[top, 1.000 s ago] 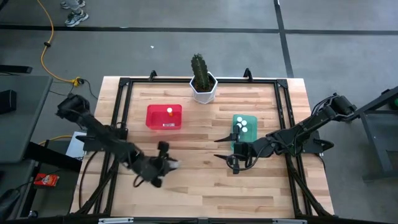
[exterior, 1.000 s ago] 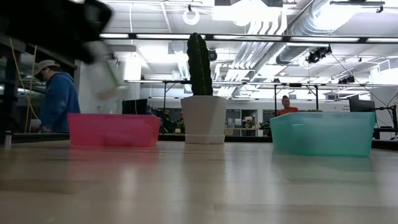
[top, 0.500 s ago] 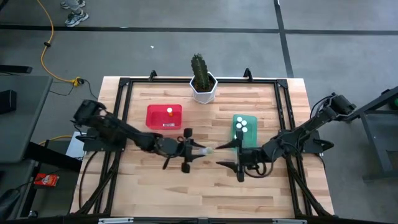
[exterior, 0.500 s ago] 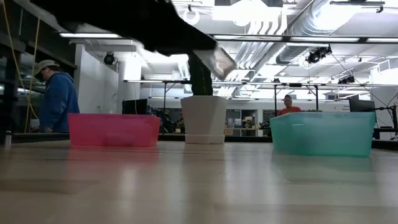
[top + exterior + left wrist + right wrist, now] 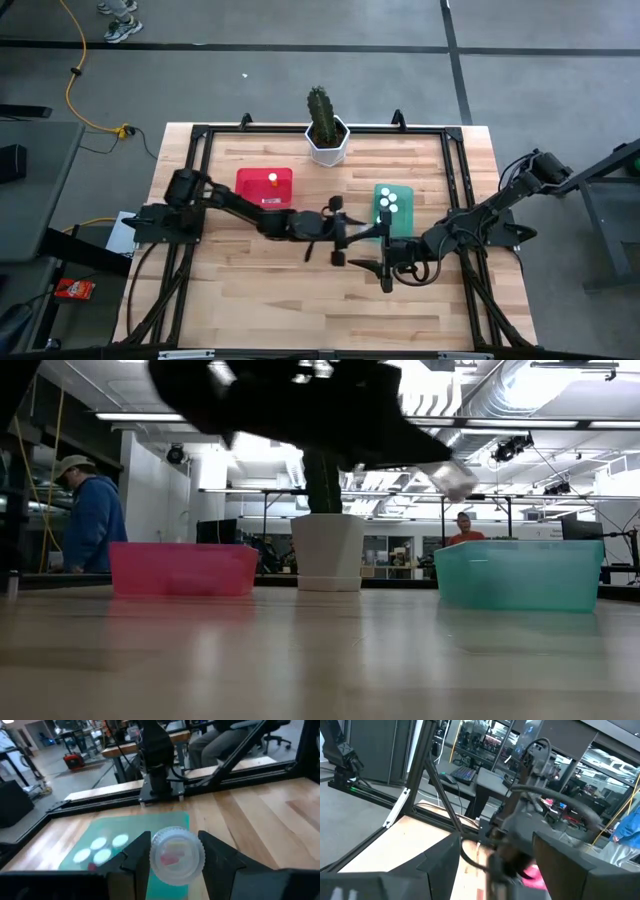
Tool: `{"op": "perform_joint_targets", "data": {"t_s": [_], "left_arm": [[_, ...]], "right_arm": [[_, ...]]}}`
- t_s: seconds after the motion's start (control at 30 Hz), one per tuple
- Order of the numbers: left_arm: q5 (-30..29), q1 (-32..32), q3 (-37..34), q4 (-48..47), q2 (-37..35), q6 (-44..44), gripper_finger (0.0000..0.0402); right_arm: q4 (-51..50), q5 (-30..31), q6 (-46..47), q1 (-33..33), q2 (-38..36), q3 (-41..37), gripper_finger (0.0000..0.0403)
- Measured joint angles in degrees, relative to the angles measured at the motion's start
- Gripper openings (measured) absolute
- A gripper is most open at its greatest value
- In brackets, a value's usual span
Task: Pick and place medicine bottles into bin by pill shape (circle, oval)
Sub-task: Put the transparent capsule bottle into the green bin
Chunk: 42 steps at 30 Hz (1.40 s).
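Observation:
My left gripper (image 5: 352, 236) reaches from the table's left to the near left corner of the teal bin (image 5: 392, 207). It is shut on a small clear medicine bottle (image 5: 177, 856), which also shows in the low view (image 5: 455, 480). The teal bin holds four white-capped bottles (image 5: 390, 203), also seen in the left wrist view (image 5: 102, 855). The red bin (image 5: 264, 187) holds one white-capped bottle (image 5: 272, 180). My right gripper (image 5: 372, 258) is open and empty, just near of the teal bin. My left gripper pinches the bottle's round side walls (image 5: 155, 857) between its two fingers. The fingers come nearly level from the table's left. The bottle sticks out past the fingertips with a round end toward the wrist camera, reddish pills showing inside. It is lifted clear of table and bin.
A white hexagonal pot with a cactus (image 5: 326, 140) stands at the far middle. A black frame (image 5: 200, 140) runs around the tabletop. People show in the room beyond the table (image 5: 92, 510). Bare wood lies along the near edge.
My left gripper has swept with the bottle from the near left of the table toward the right, past the red bin, to the teal bin's corner. The bottle has stayed lifted in its fingers throughout. My right gripper has shifted a little toward the near edge.

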Motion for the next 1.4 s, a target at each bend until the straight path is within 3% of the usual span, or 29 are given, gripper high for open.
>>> {"op": "perform_joint_targets", "data": {"t_s": [0.27, 0.53, 0.73, 1.1, 1.4], "left_arm": [[2.8, 2.3, 16.0, -14.2, 8.3, -1.9, 0.0125], [1.4, 2.9, 23.8, -18.2, 13.5, -1.7, 0.0125], [1.2, 3.7, 24.3, -25.1, 14.2, -3.1, 0.0125], [1.2, 3.8, 24.4, -24.6, 14.2, -3.0, 0.0126], [1.2, 3.8, 24.4, -25.4, 13.8, -1.6, 0.0176]], "right_arm": [[-0.1, 0.0, 0.2, 0.0, 0.0, 0.0, 0.024], [-0.4, 0.0, 0.6, 0.0, 0.0, 0.0, 0.024], [-0.5, 0.0, 0.7, 0.0, 0.0, 0.0, 0.024], [-0.6, 0.0, 0.9, 0.0, 0.0, 0.0, 0.024], [-0.5, 0.0, 1.5, 0.0, 0.0, 0.0, 0.024]]}}
